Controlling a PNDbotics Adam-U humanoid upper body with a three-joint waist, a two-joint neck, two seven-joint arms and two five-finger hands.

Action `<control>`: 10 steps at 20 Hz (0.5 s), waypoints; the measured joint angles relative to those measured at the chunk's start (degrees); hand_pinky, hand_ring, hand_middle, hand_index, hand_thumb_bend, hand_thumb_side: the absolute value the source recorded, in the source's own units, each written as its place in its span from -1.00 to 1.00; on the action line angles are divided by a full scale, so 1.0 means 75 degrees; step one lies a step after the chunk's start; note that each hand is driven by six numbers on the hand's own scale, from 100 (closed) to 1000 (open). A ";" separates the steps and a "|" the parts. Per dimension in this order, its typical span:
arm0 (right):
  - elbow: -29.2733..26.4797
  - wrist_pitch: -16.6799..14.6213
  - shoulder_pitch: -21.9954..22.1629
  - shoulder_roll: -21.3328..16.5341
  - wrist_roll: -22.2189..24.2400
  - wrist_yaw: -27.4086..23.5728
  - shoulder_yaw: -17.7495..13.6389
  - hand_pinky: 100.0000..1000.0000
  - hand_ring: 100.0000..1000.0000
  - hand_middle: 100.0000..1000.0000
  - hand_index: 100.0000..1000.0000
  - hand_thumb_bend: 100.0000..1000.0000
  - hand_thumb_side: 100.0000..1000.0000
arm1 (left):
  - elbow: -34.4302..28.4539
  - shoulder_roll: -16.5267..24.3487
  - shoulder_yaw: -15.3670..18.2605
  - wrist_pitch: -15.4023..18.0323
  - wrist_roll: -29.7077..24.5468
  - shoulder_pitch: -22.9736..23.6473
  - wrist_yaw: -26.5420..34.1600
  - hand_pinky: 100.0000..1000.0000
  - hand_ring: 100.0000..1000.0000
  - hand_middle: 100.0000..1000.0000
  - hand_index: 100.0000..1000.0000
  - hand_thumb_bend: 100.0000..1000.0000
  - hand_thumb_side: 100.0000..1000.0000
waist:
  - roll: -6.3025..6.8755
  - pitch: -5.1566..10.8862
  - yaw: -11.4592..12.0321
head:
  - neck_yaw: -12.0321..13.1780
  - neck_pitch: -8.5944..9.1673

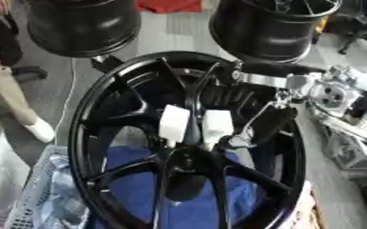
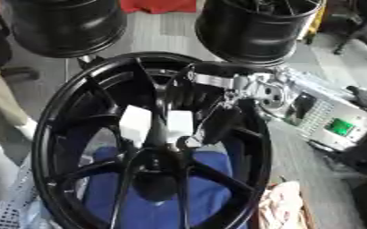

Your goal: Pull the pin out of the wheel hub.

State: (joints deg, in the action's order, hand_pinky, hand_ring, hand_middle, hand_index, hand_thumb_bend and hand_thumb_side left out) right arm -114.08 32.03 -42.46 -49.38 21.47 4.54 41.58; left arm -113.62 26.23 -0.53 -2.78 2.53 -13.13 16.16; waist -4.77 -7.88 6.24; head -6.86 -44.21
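Black wheel hub (image 1: 132, 134) lying face up, filling most of both views, spokes running out from a dark centre. Two white blocks (image 1: 174, 123) sitting side by side on the spokes just above the centre; whether either is the pin, impossible to tell. Right robot hand (image 1: 258, 127) reaching in from the right through the spokes, dark fingers curled beside the right-hand white block and apparently pinching something small there, though too blurred to be sure. Silver wrist and arm (image 2: 280, 96) trailing off to the right. Blue cloth (image 1: 194, 197) lying behind the lower spokes. Two more black wheels (image 1: 81, 24) standing farther back. Pale mesh basket (image 1: 30, 197) at lower left.
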 measured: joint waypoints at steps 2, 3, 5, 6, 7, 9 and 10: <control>0.0000 0.0044 0.0022 0.0038 -0.0023 0.0072 0.0040 0.40 0.37 0.22 0.44 -0.09 -0.94 | 0.0000 -0.0001 0.0000 -0.0002 -0.0017 0.0000 0.0000 0.62 0.31 0.20 0.41 -1.00 0.29 | 0.0000 -0.0004 -0.0001 | -0.0016 0.0000; 0.0000 0.0061 0.0025 0.0038 -0.0024 0.0110 0.0060 0.39 0.36 0.20 0.43 -0.10 -0.94 | 0.0000 -0.0002 0.0000 -0.0001 -0.0021 0.0000 0.0000 0.62 0.31 0.20 0.41 -1.00 0.29 | 0.0000 -0.0010 -0.0004 | -0.0020 0.0000; 0.0000 0.0111 0.0056 0.0041 -0.0043 0.0181 0.0075 0.38 0.35 0.19 0.42 -0.11 -0.94 | 0.0000 -0.0005 0.0000 -0.0002 -0.0023 0.0000 0.0002 0.62 0.31 0.20 0.41 -1.00 0.29 | 0.0000 -0.0025 -0.0007 | -0.0035 0.0000; 0.0000 0.0143 0.0083 0.0050 -0.0065 0.0221 0.0091 0.39 0.35 0.19 0.43 -0.12 -0.95 | 0.0000 -0.0007 0.0000 -0.0002 -0.0023 0.0000 0.0003 0.62 0.31 0.20 0.41 -1.00 0.29 | 0.0000 -0.0032 -0.0008 | -0.0041 0.0000; 0.0000 0.0180 0.0090 0.0068 -0.0082 0.0270 0.0109 0.39 0.35 0.19 0.43 -0.12 -0.94 | 0.0000 -0.0011 -0.0001 -0.0003 -0.0024 0.0000 0.0004 0.62 0.31 0.20 0.41 -1.00 0.29 | 0.0000 -0.0039 -0.0010 | -0.0042 0.0000; 0.0000 0.0254 0.0087 0.0097 -0.0092 0.0391 0.0136 0.37 0.33 0.18 0.42 -0.14 -0.92 | 0.0000 -0.0042 -0.0003 -0.0004 -0.0025 0.0000 0.0004 0.62 0.31 0.20 0.41 -1.00 0.29 | 0.0002 -0.0040 -0.0011 | -0.0042 0.0000; 0.0000 0.0282 0.0075 0.0104 -0.0074 0.0449 0.0155 0.36 0.33 0.17 0.42 -0.15 -0.92 | 0.0000 -0.0058 -0.0003 -0.0004 -0.0025 0.0001 0.0004 0.62 0.31 0.20 0.41 -1.00 0.29 | 0.0003 -0.0041 -0.0019 | -0.0042 0.0000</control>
State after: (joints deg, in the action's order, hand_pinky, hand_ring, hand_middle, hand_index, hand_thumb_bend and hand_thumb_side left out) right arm -114.08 34.14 -41.89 -48.60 20.92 7.91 42.74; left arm -113.62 25.80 -0.55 -2.81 2.34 -13.12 16.19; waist -4.74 -8.19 6.10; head -7.18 -44.21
